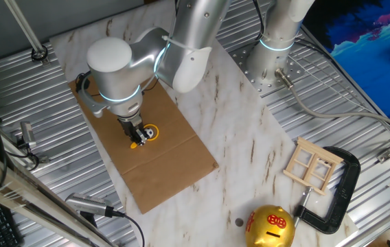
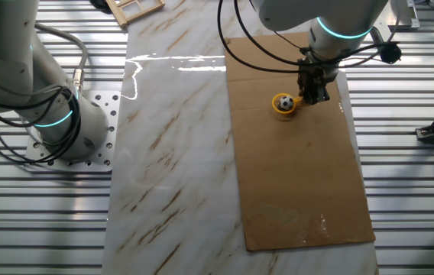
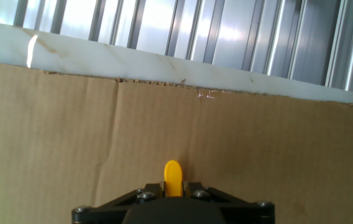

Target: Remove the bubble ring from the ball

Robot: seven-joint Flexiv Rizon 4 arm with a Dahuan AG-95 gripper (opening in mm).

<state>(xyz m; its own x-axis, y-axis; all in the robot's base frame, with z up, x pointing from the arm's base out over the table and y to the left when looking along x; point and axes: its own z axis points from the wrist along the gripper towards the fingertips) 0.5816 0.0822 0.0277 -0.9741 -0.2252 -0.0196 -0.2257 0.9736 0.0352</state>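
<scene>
The yellow-orange bubble ring (image 2: 281,107) lies on the brown cardboard sheet (image 2: 293,176) with its loop around the small black-and-white ball (image 2: 284,101). It also shows in both fixed views (image 1: 147,134), where the ball (image 1: 151,132) sits inside the loop. My gripper (image 2: 313,95) is down at the sheet, and its fingers are shut on the ring's handle (image 3: 173,178). In the hand view my gripper (image 3: 173,186) has the yellow handle tip sticking out between the closed jaws; the loop and ball are hidden there.
The cardboard sheet (image 1: 147,151) rests on a marble board (image 1: 250,144). A gold piggy bank (image 1: 270,228), a black clamp (image 1: 339,192) and a small wooden frame (image 1: 313,165) stand at the near right. The robot base (image 2: 56,114) stands beside the board.
</scene>
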